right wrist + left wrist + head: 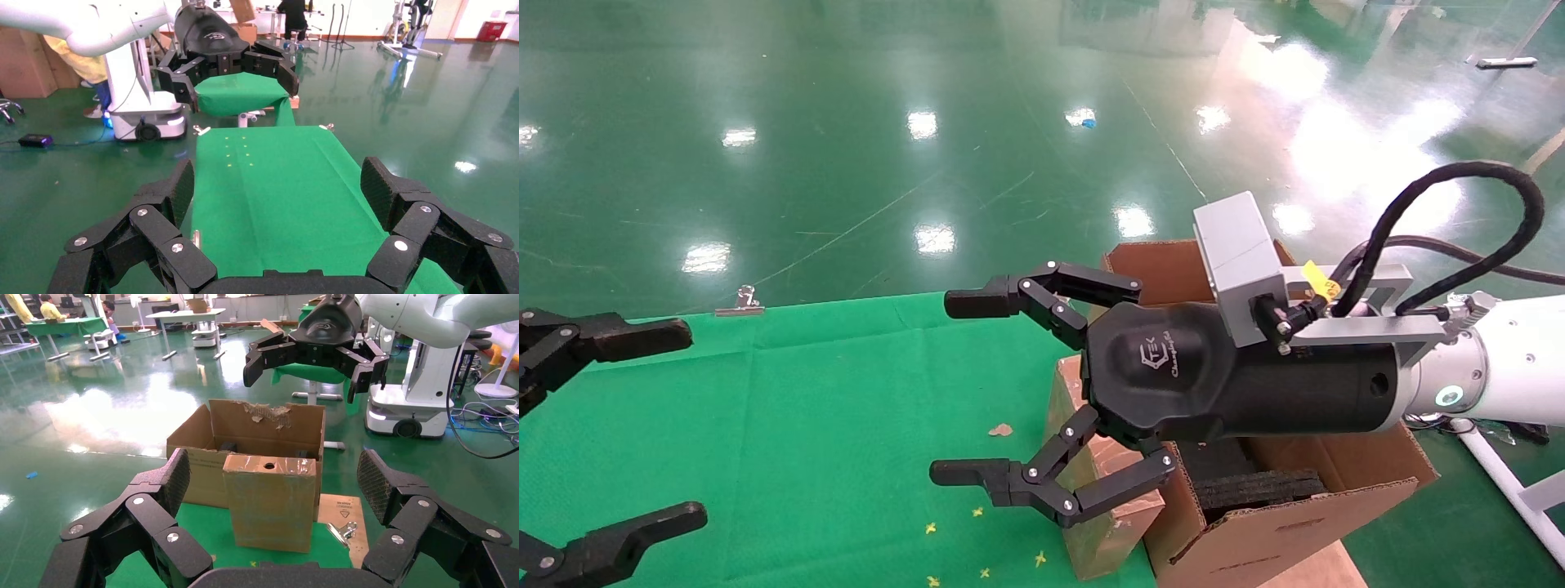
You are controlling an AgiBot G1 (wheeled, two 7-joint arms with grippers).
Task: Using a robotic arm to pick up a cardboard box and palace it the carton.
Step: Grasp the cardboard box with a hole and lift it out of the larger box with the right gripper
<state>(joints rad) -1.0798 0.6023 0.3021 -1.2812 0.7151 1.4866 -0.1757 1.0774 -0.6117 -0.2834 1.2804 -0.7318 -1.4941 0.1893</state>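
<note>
the cardboard box (270, 501) is seen standing upright on the green worktop (829, 425), right against the near wall of the carton (245, 438), its top face with the round hole upward. in the head view it shows as a brown slab (1095, 498) at the worktop's right edge, partly hidden under the right gripper (1009, 392).

the right gripper is held in the air above and slightly to the left of the box, its fingers (989, 304) spread wide with nothing between them. nothing is gripped, so the box has not been picked up; the step in hand is judged to be the approach for the grasp. in the right wrist view only the worktop and the opposite arm are seen, not the box, which suggests the gripper is not yet aimed at it.

the left gripper (609, 425) is held at the left edge of the worktop, fingers also spread and empty, facing the box from well apart.

for the next move, the right gripper would need to be turned downward and lowered over the box's narrow sides, then closed. care would be called for, since the box touches the carton wall and little room is left for a finger on that side.
</note>
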